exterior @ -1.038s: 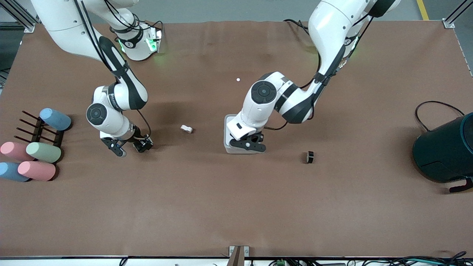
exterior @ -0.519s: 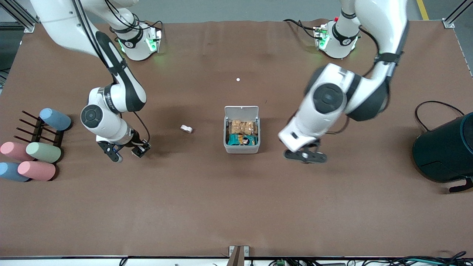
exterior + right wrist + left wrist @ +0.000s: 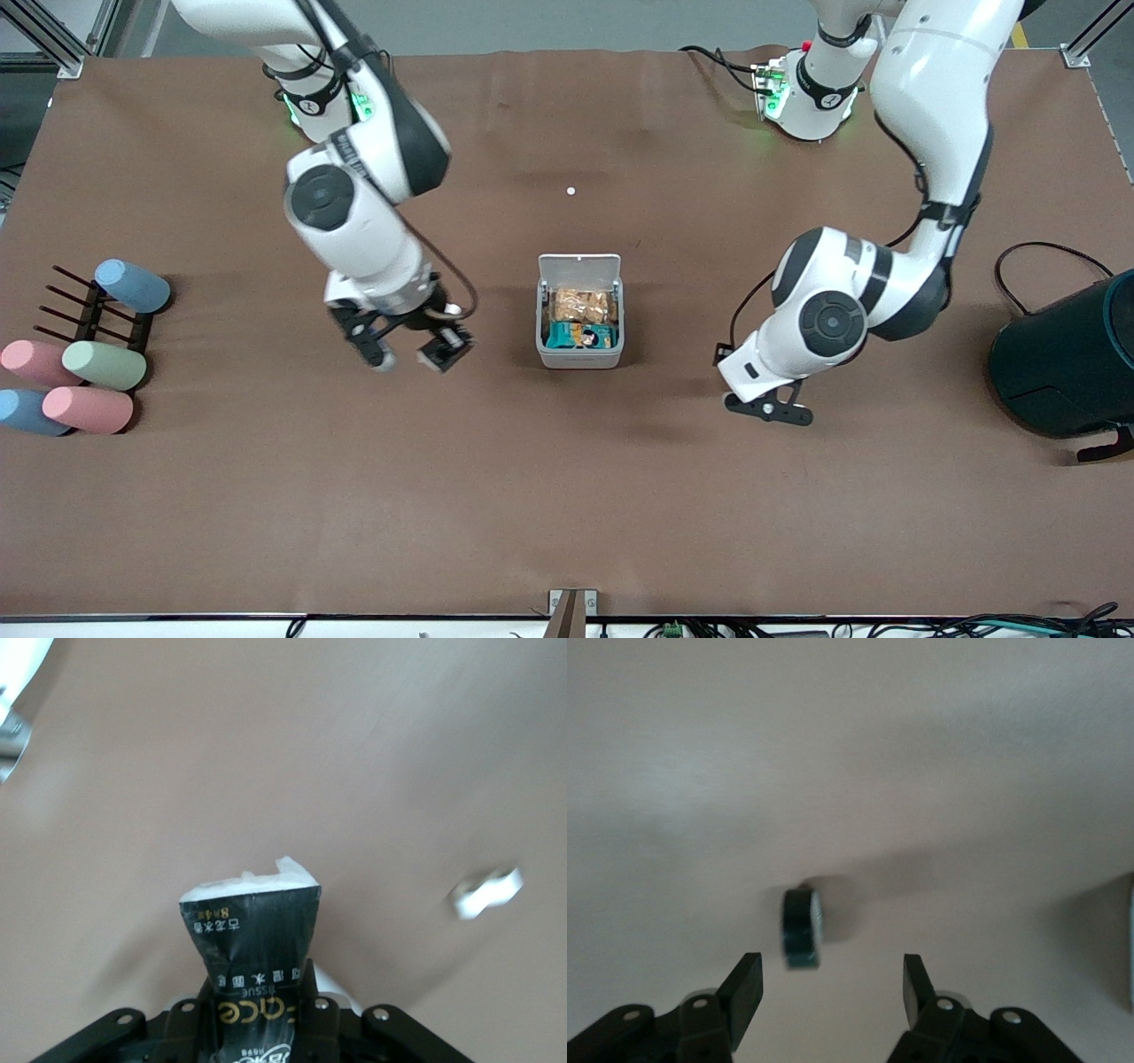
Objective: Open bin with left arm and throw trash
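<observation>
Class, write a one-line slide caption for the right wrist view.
Right claw shut on the black printed wrapper, above the brown table, white lump lying nearby.

You get a high front view facing both arm bases across the table (image 3: pixel 567 496), left wrist view close over the black roll (image 3: pixel 802 928), right wrist view close on the black printed wrapper, tabletop shared by all three.
</observation>
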`<state>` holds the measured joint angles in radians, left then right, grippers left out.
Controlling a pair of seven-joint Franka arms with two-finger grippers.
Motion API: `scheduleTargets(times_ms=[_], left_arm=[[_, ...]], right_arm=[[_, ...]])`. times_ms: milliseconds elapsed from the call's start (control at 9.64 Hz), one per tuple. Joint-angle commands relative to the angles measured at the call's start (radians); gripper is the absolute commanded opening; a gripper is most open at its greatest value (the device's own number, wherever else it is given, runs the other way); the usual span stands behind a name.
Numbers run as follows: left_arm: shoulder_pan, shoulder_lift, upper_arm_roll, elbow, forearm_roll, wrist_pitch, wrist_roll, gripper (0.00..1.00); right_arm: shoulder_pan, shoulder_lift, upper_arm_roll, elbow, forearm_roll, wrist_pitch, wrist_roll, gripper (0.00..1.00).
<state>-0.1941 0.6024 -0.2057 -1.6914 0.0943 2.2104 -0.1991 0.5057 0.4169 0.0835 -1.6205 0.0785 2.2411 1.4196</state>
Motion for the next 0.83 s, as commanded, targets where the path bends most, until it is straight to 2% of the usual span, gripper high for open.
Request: scheduleTargets(times_ms=[0,104,208,311,415,519,623,726], left_arm=[[0.030,-0.015,-0.001,-0.120,0.001,0.129,0.014,0.72],[0.035,-0.012,-0.003,-0.120,-0.001,0.129,0.014,0.72],[0.033,-0.012,-0.003,-0.122,-0.001,0.129,0.010,0.73],[0.033,-0.012,-0.003,-0.123,-0.001,0.129,0.004,0.72],[0.033,-0.012,-0.003,-0.123,-0.001,0.129,0.006,0.66],[0.033,-0.015,-0.003,-0.123,-0.001,0.129,0.012,0.36],[0.033,-0.015,-0.003,-0.122,-0.001,0.129,0.014,0.09],[0.030,-0.016,-0.003,-0.120,0.001,0.124,0.012,0.00]], right_arm=[[0.084,0.161,-0.010,0.152,0.006,0.026,0.132,0.02],[0.097,0.163,-0.010,0.152,0.009,0.026,0.140,0.04],[0.117,0.164,-0.008,0.151,0.012,0.026,0.128,0.11],[0.148,0.168,-0.008,0.149,0.012,0.026,0.131,0.56],[0.157,0.177,-0.010,0.146,0.012,0.012,0.131,0.95],[0.159,0.177,-0.007,0.146,0.014,-0.056,0.125,1.00],[0.184,0.177,-0.007,0.146,0.014,-0.105,0.127,1.00],[0.177,0.175,-0.007,0.145,0.014,-0.124,0.131,1.00]])
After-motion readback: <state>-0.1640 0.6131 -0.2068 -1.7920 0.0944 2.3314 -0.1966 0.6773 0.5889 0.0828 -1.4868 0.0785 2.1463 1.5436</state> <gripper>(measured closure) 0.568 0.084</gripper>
